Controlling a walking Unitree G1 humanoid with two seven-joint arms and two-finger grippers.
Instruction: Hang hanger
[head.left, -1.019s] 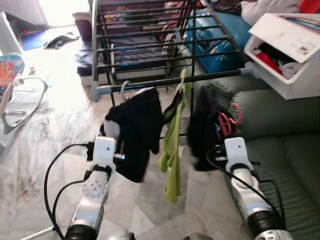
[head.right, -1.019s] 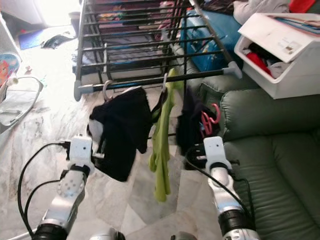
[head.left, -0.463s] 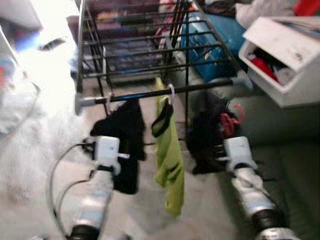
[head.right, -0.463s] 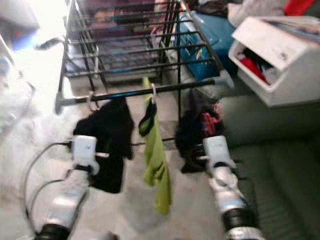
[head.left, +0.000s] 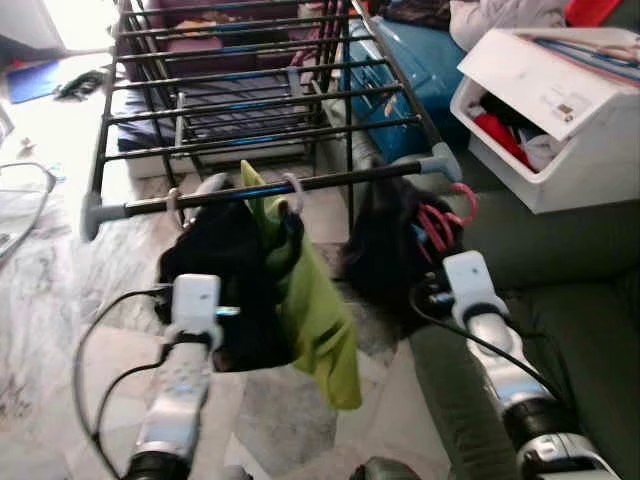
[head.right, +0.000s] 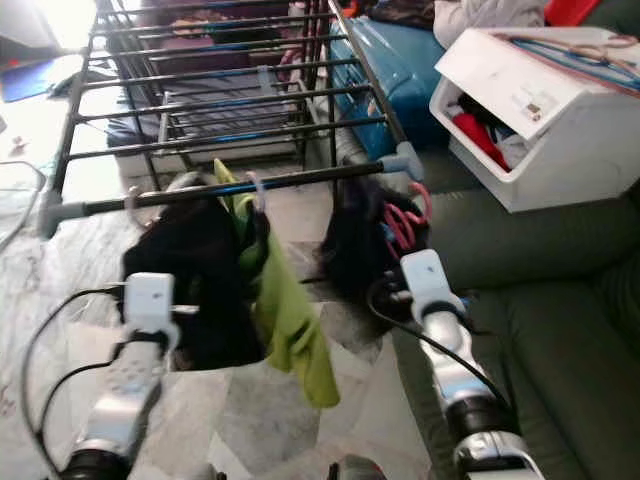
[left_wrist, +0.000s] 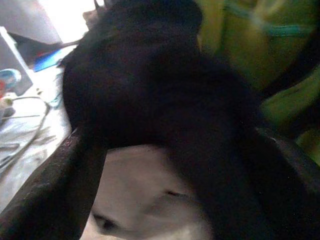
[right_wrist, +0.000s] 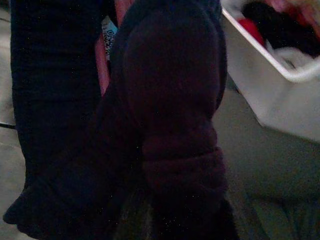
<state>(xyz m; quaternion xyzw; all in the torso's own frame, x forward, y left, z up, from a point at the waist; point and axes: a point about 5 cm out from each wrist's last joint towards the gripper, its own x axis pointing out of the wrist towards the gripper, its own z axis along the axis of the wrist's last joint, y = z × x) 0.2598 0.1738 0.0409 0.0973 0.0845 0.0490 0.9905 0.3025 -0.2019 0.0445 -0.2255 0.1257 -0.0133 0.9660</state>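
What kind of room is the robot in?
Probably a living room used for drying laundry: a metal drying rack with clothes on hangers, a green sofa, and a white bin of clothes.

A dark metal drying rack (head.left: 250, 100) is standing on the marble floor (head.left: 60, 270), its horizontal bars running side to side. The front rail (head.left: 330, 180), capped in grey at both ends, is carrying two garments on hangers. A black garment (head.left: 225, 270) is hanging toward the robot's left end of the rail. Just beside it, touching, a lime green garment (head.left: 320, 310) is hanging from a white hook (head.left: 292, 188). Toward the right end, a second dark garment (head.left: 385, 250) is on a pink hanger (head.left: 440, 222) held in the robot's right gripper. Behind the rack, folded items are lying on the floor, too indistinct to identify. A green sofa (head.left: 570, 270) is sitting to the right, bearing a white storage box (head.left: 560, 130).
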